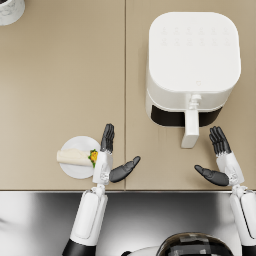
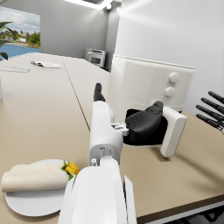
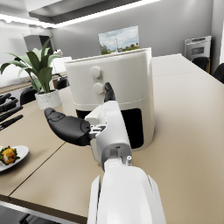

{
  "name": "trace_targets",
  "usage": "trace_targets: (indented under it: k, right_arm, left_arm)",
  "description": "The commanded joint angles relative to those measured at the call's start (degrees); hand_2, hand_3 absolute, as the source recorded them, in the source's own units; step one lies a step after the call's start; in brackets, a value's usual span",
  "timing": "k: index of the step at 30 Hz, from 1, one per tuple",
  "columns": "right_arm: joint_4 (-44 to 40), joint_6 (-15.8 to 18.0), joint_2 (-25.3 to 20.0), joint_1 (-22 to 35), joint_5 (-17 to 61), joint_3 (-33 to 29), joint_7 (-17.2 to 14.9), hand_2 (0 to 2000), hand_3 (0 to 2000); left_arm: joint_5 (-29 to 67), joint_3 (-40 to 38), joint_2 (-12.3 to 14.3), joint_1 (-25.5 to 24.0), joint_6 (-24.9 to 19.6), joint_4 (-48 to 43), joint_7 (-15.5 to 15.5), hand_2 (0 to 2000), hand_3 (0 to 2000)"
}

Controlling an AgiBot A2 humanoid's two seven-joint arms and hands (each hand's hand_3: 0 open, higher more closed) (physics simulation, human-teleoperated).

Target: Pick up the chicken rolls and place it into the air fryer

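Note:
A pale chicken roll (image 1: 74,157) with yellow and green filling at one end lies on a small white plate (image 1: 76,171) near the table's front edge; it also shows in the left wrist view, chicken roll (image 2: 35,177). My left hand (image 1: 107,157) hovers just right of the plate, open, holding nothing. The white air fryer (image 1: 192,62) stands at the back right, its drawer handle (image 1: 191,127) sticking out toward me over a dark gap. My right hand (image 1: 220,160) is open, right of the handle and apart from it.
A white pot (image 1: 10,10) sits at the far left corner; in the right wrist view a potted plant (image 3: 39,74) stands beyond the fryer. A seam (image 1: 125,75) splits the tan tabletop. A steel edge (image 1: 150,210) runs along the front.

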Motion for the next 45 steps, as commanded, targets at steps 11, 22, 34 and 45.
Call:
trace_targets:
  k: [11,22,34,45]
  right_arm:
    - [0.0,0.0,0.0,0.0,0.0,0.0,0.0,0,0]
    - [0.0,0.0,0.0,0.0,0.0,0.0,0.0,0,0]
    - [1.1,-5.2,-2.4,2.1,0.0,-0.8,5.2,0,0]
    - [1.1,-5.7,-4.6,2.8,17.8,0.2,5.8,0,0]
  left_arm:
    - [0.0,0.0,0.0,0.0,0.0,0.0,0.0,0,0]
    - [0.0,0.0,0.0,0.0,0.0,0.0,0.0,0,0]
    - [0.0,-6.1,1.1,-0.4,-5.2,-4.0,-5.2,0,0]
    - [17.8,-12.7,2.0,-3.6,-5.8,-6.6,-5.8,0,0]
